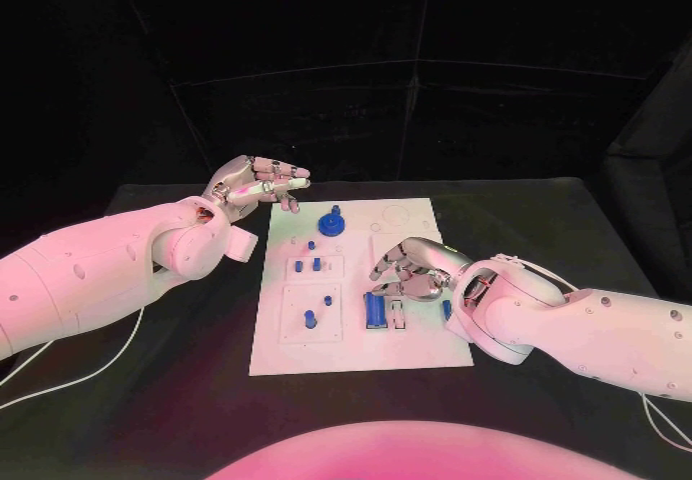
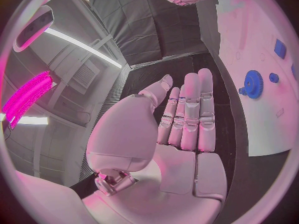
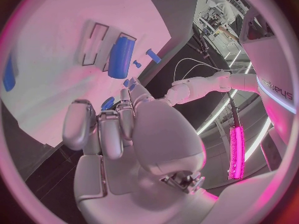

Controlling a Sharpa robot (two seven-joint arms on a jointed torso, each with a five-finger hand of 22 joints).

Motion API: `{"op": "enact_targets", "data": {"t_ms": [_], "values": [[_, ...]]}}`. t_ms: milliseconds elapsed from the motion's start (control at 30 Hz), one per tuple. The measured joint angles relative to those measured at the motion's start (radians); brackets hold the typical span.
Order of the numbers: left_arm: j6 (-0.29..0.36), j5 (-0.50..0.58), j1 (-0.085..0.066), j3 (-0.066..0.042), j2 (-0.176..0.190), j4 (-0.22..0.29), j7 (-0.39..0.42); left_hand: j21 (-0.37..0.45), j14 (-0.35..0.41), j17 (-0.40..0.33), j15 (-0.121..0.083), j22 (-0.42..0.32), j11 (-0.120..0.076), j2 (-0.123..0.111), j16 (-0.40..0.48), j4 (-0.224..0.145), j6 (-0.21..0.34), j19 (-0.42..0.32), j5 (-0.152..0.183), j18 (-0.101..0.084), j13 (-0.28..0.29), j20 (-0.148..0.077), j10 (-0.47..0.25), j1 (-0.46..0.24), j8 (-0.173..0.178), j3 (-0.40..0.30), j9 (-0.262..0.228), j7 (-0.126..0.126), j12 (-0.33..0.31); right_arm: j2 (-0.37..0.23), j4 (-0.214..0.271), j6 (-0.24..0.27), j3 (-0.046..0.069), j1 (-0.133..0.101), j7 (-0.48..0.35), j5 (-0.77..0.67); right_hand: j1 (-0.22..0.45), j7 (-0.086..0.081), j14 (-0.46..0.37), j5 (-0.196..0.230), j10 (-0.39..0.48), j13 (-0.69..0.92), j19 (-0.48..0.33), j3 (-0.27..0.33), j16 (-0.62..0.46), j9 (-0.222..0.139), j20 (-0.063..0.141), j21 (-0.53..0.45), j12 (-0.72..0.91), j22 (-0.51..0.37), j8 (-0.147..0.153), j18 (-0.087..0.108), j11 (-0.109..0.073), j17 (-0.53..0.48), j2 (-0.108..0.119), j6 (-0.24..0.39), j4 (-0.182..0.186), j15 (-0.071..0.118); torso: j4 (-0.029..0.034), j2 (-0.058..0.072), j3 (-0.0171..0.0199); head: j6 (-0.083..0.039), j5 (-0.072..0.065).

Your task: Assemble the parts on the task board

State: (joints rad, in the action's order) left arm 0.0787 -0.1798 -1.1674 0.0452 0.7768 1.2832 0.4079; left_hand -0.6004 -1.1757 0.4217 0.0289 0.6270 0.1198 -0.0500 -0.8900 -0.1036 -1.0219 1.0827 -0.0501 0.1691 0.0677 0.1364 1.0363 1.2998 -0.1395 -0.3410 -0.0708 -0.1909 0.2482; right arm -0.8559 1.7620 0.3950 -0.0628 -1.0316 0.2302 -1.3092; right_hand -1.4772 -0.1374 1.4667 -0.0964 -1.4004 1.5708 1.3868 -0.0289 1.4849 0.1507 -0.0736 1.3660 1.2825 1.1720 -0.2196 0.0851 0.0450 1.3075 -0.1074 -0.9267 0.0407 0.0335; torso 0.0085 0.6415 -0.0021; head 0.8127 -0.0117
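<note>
White flat plastic task board lies on my black desk with small blue parts on it. My right hand curls over them. My left hand floats beside the board, fingers straight, holding nothing.

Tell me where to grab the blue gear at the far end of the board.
Take the blue gear by its toothed rim, from above. It lies flat on the task board, so its sides offer little to pinch; the left hand is nearest, fingers apart.

Smooth matt white task board; glossy blue plastic parts; matt black table; metallic silver hands.
</note>
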Motion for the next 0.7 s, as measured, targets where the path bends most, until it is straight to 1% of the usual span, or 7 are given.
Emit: {"op": "enact_targets", "data": {"t_ms": [133, 167, 333, 433, 500, 567, 700], "values": [[0.0, 0.0, 0.0, 0.0, 0.0, 0.0, 0.0, 0.0, 0.0, -0.001, 0.0, -0.002, 0.0, 0.0, 0.0, 0.0, 0.0, 0.004, 0.0, 0.0, 0.0, -0.003, 0.0, 0.0, 0.0, 0.0, 0.0, 0.0, 0.0, 0.003, -0.005, -0.035, 0.0, 0.0, 0.008, -0.012, 0.02, 0.003, 0.0, 0.0, 0.002, 0.009, 0.0, -0.019, 0.0, -0.014, 0.0, 0.003, 0.0, 0.0, 0.015, 0.0, 0.002, 0.0, -0.02, -0.02, 0.013, 0.0, 0.0, 0.0, 0.0, 0.002, 0.001], [-0.001, 0.0, 0.0, 0.0, -0.001, -0.001, -0.001, 0.004, 0.0, -0.002, 0.0, -0.002, 0.0, 0.004, 0.0, -0.002, 0.0, 0.004, 0.0, 0.0, 0.0, -0.003, 0.0, 0.004, 0.0, -0.002, 0.0, 0.0, 0.0, 0.004, -0.006, -0.041, 0.0, 0.0, 0.011, -0.014, 0.024, 0.002, 0.0, 0.0, 0.002, 0.009, 0.0, -0.022, 0.0, -0.017, 0.0, 0.004, 0.0, 0.0, 0.018, 0.0, 0.002, 0.0, -0.023, -0.023, 0.016, 0.0, 0.0, 0.0, 0.0, 0.002, 0.001], [-0.001, 0.0, 0.0, 0.0, -0.001, -0.001, -0.001, 0.004, 0.0, -0.004, 0.0, -0.003, 0.0, 0.012, 0.0, -0.006, 0.0, 0.004, 0.0, 0.0, 0.0, -0.003, 0.0, 0.012, 0.0, -0.006, 0.0, 0.0, 0.0, 0.009, -0.014, -0.062, 0.0, 0.0, 0.022, -0.024, 0.058, 0.002, 0.0, 0.003, 0.002, 0.006, -0.003, -0.047, 0.0, -0.028, -0.003, 0.004, -0.002, -0.005, 0.031, 0.0, 0.002, 0.0, -0.02, -0.03, 0.025, 0.0, -0.0001, 0.0, 0.0001, 0.003, 0.003], [-0.001, 0.0, 0.0, 0.0, -0.001, -0.002, -0.002, 0.004, 0.0, -0.004, 0.0, -0.003, 0.0, 0.012, 0.0, -0.007, 0.0, 0.004, 0.0, 0.0, 0.0, -0.003, 0.0, 0.012, 0.0, -0.007, 0.0, 0.0, 0.0, 0.014, -0.02, -0.062, 0.0, 0.0, 0.027, -0.029, 0.061, 0.006, 0.0, 0.012, 0.002, -0.001, -0.003, -0.063, 0.0, -0.033, -0.003, 0.004, -0.003, -0.005, 0.038, 0.0, 0.002, 0.0, -0.017, -0.034, 0.024, 0.0, -0.0001, 0.0, 0.0003, 0.003, 0.003], [-0.002, 0.0, 0.0, 0.0, -0.001, -0.002, -0.002, 0.004, 0.0, -0.004, 0.0, -0.003, 0.0, 0.012, 0.0, -0.007, 0.0, 0.004, 0.0, 0.0, 0.0, -0.003, 0.0, 0.012, 0.0, -0.007, 0.0, 0.0, 0.0, 0.017, -0.022, -0.062, 0.0, 0.0, 0.029, -0.031, 0.063, 0.003, 0.0, 0.012, 0.002, -0.007, -0.003, -0.071, 0.0, -0.035, -0.003, 0.004, -0.003, -0.005, 0.038, 0.0, 0.002, 0.0, -0.015, -0.037, 0.024, 0.0, -0.0001, 0.0, 0.0005, 0.003, 0.003], [-0.002, 0.0, 0.0, 0.0, -0.001, -0.002, -0.003, 0.004, 0.0, -0.004, 0.0, -0.003, 0.0, 0.012, 0.0, -0.007, 0.0, 0.004, 0.0, 0.0, 0.0, -0.003, 0.0, 0.012, 0.0, -0.007, 0.0, 0.0, 0.0, 0.022, -0.025, -0.062, 0.0, 0.0, 0.029, -0.032, 0.063, 0.005, 0.0, 0.012, 0.002, -0.008, -0.003, -0.079, 0.0, -0.037, -0.003, 0.004, -0.003, -0.006, 0.041, 0.0, 0.002, 0.0, -0.015, -0.039, 0.025, 0.0, -0.0001, 0.0, 0.0005, 0.003, 0.003], [-0.002, 0.0, 0.0, 0.0, -0.001, -0.002, -0.003, 0.004, 0.0, -0.004, 0.0, -0.003, 0.0, 0.012, 0.0, -0.007, 0.0, 0.004, 0.0, 0.0, 0.0, -0.003, 0.0, 0.012, 0.0, -0.007, 0.0, 0.0, 0.0, 0.031, -0.031, -0.063, 0.001, 0.0, 0.03, -0.035, 0.063, 0.006, 0.0, 0.012, 0.002, -0.008, -0.003, -0.082, 0.0, -0.038, -0.003, 0.004, -0.004, -0.006, 0.043, 0.0, 0.002, 0.0, -0.015, -0.04, 0.025, 0.0, 0.0, 0.0, 0.0004, 0.003, 0.003]]}}
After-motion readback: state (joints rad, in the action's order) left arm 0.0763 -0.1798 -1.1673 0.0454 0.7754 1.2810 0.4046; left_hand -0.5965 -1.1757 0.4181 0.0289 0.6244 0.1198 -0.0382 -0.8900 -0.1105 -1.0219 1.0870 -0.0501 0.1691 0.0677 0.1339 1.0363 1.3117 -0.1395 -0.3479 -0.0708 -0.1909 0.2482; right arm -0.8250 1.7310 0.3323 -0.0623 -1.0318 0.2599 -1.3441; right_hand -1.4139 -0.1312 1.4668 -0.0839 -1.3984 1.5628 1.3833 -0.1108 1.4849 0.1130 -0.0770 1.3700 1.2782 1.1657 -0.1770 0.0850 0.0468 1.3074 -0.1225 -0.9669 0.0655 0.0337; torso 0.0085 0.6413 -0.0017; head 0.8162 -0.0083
